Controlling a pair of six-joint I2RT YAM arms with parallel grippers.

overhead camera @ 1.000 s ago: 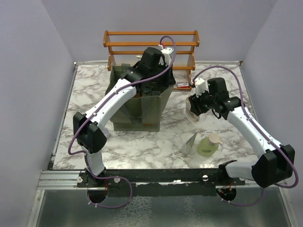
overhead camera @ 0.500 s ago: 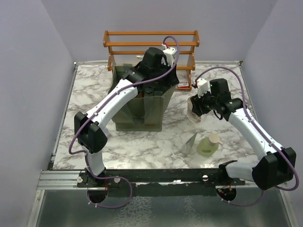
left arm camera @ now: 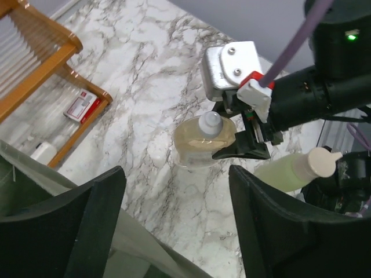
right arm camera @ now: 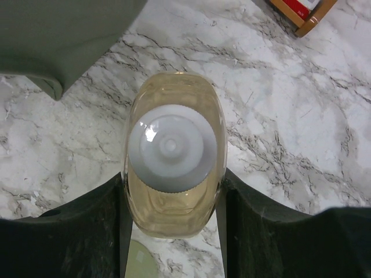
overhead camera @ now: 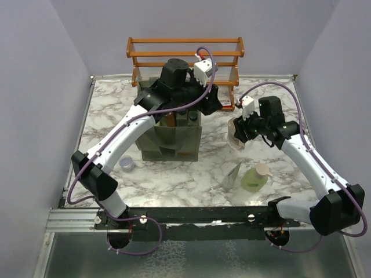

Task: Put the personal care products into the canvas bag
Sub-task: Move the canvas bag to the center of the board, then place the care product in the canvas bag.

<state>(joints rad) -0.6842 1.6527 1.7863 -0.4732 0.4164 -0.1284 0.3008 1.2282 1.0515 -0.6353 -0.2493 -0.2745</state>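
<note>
Right wrist view: the right gripper is grasping a clear pale-yellow, white-capped plastic bottle beside the boxy olive-green canvas bag; the left gripper is hovering released over the bag's opening

No lettering can be read anywhere; print on the red-and-white packet in the wooden rack is too small to make out.
</note>
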